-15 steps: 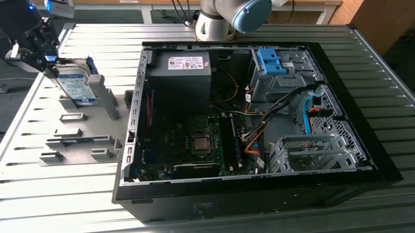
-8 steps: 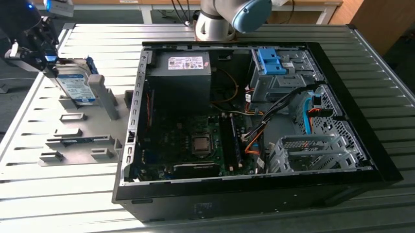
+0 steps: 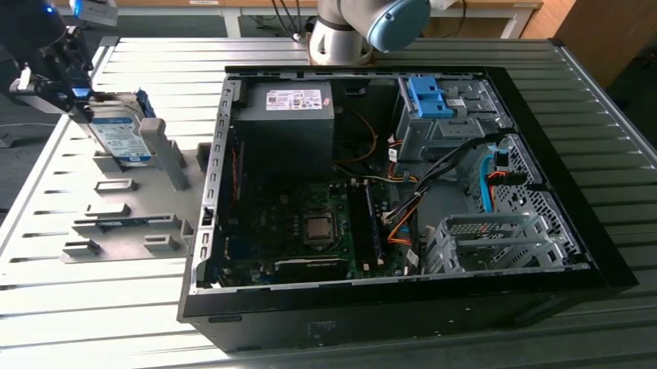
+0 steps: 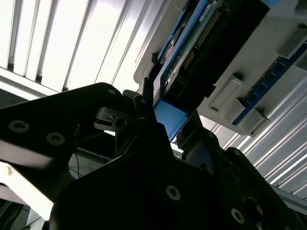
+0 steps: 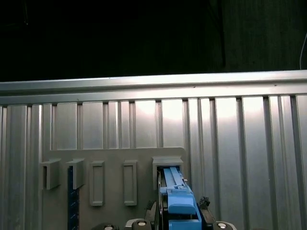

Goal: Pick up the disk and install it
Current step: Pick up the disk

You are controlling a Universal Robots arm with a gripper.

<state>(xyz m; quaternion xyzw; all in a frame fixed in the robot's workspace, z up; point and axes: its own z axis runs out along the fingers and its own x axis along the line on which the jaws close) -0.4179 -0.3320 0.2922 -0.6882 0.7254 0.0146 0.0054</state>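
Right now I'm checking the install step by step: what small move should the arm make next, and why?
Probably a short straight lift. The fingers appear closed on the disk, whose lower end stands beside the grey rack post, so sideways travel toward the case could snag.

table (image 3: 575, 92): ribbed bare metal, glossy with glare. disk (image 3: 118, 137): silver metal, paper-looking label, smooth blue plastic frame. holder rack (image 3: 134, 231): matt grey, probably plastic. case (image 3: 411, 311): matt black metal.
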